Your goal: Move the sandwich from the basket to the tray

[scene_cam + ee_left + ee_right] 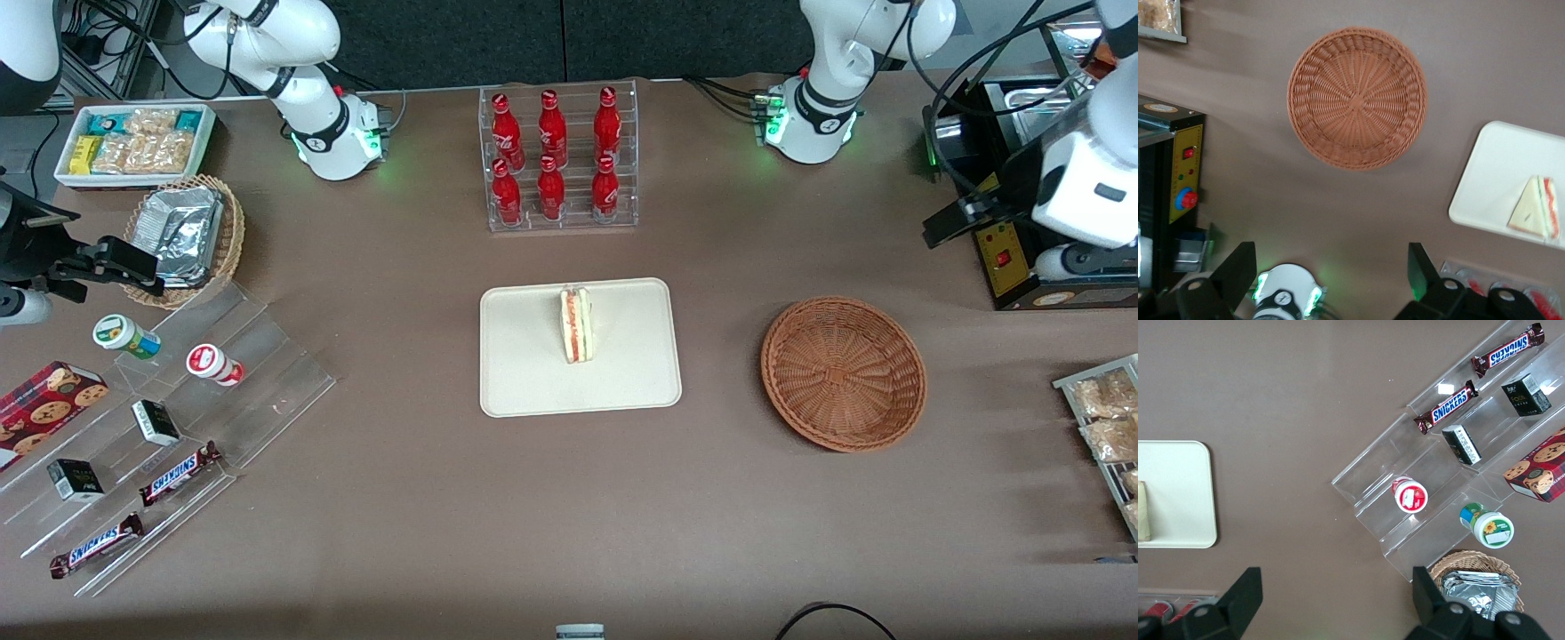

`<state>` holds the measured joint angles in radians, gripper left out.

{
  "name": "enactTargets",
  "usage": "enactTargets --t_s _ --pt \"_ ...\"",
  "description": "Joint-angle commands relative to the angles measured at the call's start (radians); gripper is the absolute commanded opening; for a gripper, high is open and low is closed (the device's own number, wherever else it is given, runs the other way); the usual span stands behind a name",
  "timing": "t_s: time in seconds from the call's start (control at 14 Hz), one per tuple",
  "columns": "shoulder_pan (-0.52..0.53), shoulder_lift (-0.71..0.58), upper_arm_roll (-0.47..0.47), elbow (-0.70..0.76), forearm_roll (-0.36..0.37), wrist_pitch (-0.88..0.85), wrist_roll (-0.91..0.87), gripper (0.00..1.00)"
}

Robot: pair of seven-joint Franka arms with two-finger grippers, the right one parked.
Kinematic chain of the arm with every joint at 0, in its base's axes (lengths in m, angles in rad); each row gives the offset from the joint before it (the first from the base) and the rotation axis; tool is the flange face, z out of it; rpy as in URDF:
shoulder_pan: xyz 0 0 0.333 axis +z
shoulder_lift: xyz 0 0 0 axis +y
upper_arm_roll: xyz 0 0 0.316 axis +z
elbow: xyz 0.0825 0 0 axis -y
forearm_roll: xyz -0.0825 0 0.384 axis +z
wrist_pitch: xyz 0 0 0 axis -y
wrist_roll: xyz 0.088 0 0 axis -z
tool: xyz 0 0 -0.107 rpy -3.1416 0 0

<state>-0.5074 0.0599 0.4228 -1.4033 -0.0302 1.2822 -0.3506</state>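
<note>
The sandwich [576,324] stands on its edge on the cream tray [524,373] in the middle of the table, red filling showing. The reddish-brown wicker basket [843,373] sits beside the tray toward the working arm's end and holds nothing. My left gripper [942,227] hangs raised, farther from the front camera than the basket, close to a black machine. In the left wrist view the gripper [1328,273] is open with nothing between its fingers, and the basket [1357,97], the tray [1505,173] and the sandwich [1536,210] all show well apart from it.
A clear rack of red bottles [558,160] stands farther back than the tray. The black machine with a yellow panel [1022,258] and a rack of snack bags [1102,427] are at the working arm's end. Clear shelves with snacks [160,427] and a small basket of foil packets [187,236] are at the parked arm's end.
</note>
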Motion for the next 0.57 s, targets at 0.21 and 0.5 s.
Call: enactTargets --t_s 0.21,0.5 --pt "0.403 -0.081 -0.289 0.000 0.003 -0.106 0.287 1.00" --pt "0.409 -0.130 -0.292 -0.066 0.028 -0.107 0.360 1.00"
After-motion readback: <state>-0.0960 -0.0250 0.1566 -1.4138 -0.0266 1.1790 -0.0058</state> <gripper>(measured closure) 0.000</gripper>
